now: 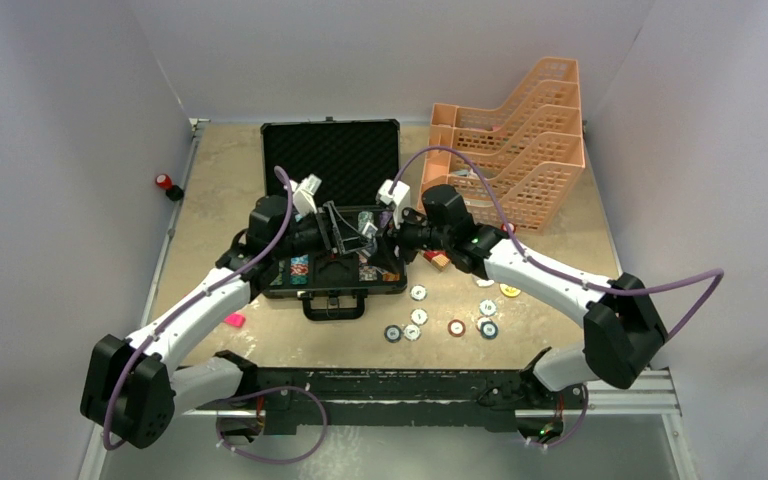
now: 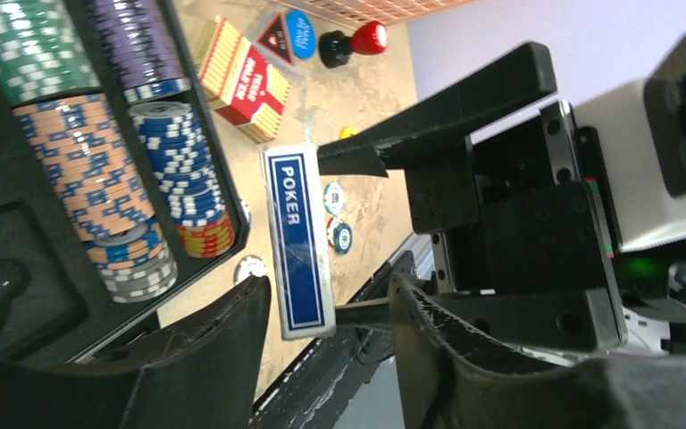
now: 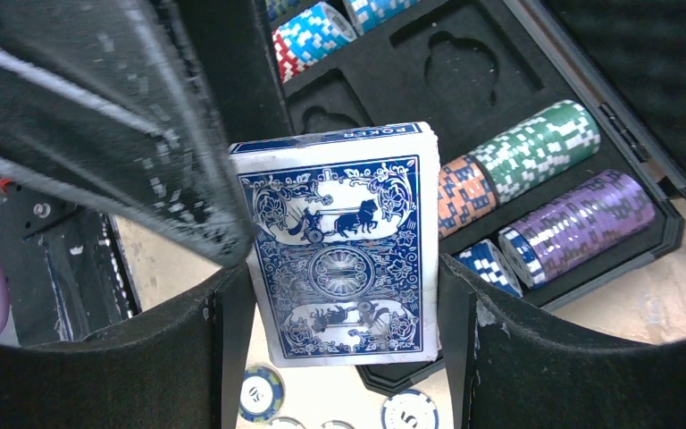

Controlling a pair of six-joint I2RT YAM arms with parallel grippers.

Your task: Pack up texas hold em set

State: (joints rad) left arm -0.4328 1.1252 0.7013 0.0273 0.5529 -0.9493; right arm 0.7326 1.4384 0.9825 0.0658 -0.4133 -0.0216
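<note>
- Top view: the briefcase (image 1: 332,150) lies open at centre frame, with its lid toward the top. Your left tool (image 1: 336,228) and right tool (image 1: 368,234) meet nose to nose above its tray. Loose chips (image 1: 419,318) lie unpacked on the surface (image 1: 225,170), at lower right of the case.
- Left wrist view: the blue deck (image 2: 296,241) hangs edge-on at centre frame, near the tray's edge. The left tool's jaws stand apart and straddle the deck's lower end. One finger (image 2: 232,340) is right at the deck; the other is clear of it. A red and yellow box lies on the surface at top centre. Racked chips (image 2: 89,170) fill the tray at upper left.
- Right wrist view: the right tool is clamped on the blue deck by its long edges, at bottom centre. An empty card recess (image 3: 451,67) shows at top centre.
- Assessment: this reads as a handover of the blue deck.
  - Seat both left fingers flat on the deck's faces before the right tool lets go.
  - The left hold sits near one end, so expect the deck to swing.
  - Square the deck to the recess before you lower it.
</note>
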